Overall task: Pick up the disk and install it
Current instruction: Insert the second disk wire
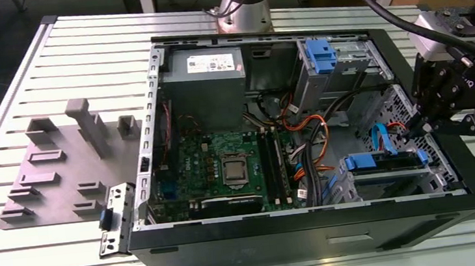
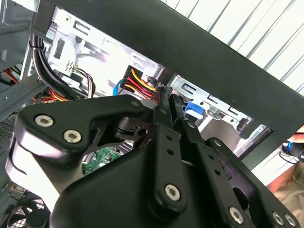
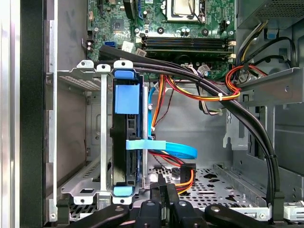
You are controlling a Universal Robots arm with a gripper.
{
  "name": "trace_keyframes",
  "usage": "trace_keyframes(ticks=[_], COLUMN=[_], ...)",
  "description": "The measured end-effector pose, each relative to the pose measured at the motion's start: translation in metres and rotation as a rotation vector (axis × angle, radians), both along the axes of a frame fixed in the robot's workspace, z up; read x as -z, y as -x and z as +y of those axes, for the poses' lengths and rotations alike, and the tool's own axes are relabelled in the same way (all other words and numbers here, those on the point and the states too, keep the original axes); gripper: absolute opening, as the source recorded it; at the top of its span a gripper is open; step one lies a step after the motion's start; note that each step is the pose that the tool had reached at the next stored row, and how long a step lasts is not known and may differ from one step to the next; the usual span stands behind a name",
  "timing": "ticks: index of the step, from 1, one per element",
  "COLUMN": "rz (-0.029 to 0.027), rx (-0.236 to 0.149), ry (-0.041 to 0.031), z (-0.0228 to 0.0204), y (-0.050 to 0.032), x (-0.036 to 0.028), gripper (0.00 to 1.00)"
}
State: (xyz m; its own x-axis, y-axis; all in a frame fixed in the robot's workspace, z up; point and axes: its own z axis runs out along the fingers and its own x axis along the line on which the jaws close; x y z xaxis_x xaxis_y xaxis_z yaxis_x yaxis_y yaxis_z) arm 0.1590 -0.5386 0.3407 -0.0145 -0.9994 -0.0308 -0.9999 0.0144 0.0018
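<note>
Currently disk (image 3: 126, 142) sits edge-on in its drive cage (image 3: 90, 76) inside the open computer case (image 1: 317, 236), blue carrier guiding it along the rails; claw (image 1: 419, 130) clenched, empty, just beside it

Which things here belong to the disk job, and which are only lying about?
Job:
- disk, seated in the drive cage of the computer case
- gripper, fingers together, above that cage

Lying about:
- grey fixture plate on the exterior view's left
- metal bracket leaning against the case
</note>
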Motion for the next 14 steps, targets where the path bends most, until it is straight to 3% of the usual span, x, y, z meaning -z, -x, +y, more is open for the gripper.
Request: trace_keyframes(ticks=[14], rz=[-0.0007], rx=[0.000], ry=[0.0004], z=[0.0000], y=[0.0003], x=[-0.0029], gripper=[0.16])
